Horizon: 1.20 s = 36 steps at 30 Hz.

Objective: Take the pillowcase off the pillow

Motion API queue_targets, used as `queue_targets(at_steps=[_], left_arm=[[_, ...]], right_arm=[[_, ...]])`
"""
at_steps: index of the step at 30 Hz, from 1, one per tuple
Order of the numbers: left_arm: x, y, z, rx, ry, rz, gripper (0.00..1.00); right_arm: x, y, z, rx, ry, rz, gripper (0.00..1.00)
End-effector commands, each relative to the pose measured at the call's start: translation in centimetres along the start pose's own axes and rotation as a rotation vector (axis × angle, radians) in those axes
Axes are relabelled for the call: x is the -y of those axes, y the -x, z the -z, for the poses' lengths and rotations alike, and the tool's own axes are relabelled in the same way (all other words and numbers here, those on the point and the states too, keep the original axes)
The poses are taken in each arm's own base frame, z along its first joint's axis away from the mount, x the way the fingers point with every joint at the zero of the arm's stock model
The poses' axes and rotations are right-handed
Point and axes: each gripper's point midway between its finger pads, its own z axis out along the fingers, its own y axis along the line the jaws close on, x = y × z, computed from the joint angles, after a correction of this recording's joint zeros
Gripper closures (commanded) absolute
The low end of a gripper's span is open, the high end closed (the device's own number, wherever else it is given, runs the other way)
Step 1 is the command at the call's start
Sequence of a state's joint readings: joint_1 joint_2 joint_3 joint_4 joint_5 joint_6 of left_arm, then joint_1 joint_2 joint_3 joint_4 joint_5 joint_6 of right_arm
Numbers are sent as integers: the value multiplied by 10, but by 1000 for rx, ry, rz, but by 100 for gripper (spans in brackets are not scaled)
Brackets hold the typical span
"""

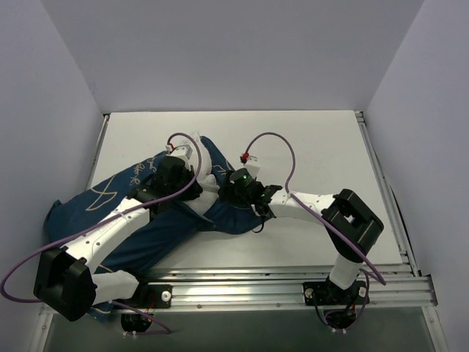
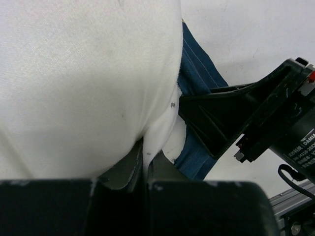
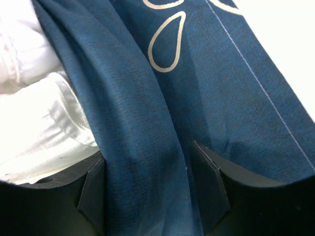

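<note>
The navy pillowcase [image 1: 110, 202] with white line drawings lies across the left half of the table, under my left arm. The white pillow [image 2: 74, 73] bulges out of its open end; in the right wrist view the pillow [image 3: 39, 123] shows a zip seam. My left gripper [image 2: 145, 147] is shut on a pinch of the pillow's white fabric. My right gripper [image 3: 147, 167] straddles a thick fold of the pillowcase [image 3: 221, 98], its jaws standing apart with the cloth filling the gap. In the top view both grippers meet at the case's opening, the right gripper [image 1: 226, 192] just right of the left.
The white table [image 1: 315, 147] is boxed in by pale walls at the back and both sides. A metal rail [image 1: 293, 282] runs along the near edge. Purple cables [image 1: 282, 147] loop above both arms. My right gripper's black body [image 2: 236, 113] sits close beside the pillow.
</note>
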<state>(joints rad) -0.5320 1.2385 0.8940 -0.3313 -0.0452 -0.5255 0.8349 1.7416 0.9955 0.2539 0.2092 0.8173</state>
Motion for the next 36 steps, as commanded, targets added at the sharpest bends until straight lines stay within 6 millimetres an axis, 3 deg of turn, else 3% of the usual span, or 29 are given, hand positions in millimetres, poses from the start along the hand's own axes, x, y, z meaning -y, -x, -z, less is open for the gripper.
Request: queue_targets(at_steps=[1,5,11,14,17,18,23,32,36], left_arm=[[-17,29,34,98,70,41,98],[-9,37,40,117,36,70,98],[13,64,57,209,-59,129,98],[13,80,69,261,-53,143,98],[12,91,77,299,-43,149,98],[12,93,77,301,-43,152,98],[17,94,73,286,-59,146,98],[-17,81,59,266,62,157,98],[-16,67,43,225,34,187,98]], right_arm=[[171,-17,11,-74,-526,110,53],[198,-22,17,-103,-574,97,58],[221,-20,22,-132,-604,64,67],[227,-15,23,-123,-585,35,77],[229,-16,25,-130,-574,25,98],[229,-16,25,-131,-574,30,100],[231,-16,29,-141,-530,-9,100],[251,8,58,-82,-480,-130,100],[254,12,63,-76,-476,-131,100]])
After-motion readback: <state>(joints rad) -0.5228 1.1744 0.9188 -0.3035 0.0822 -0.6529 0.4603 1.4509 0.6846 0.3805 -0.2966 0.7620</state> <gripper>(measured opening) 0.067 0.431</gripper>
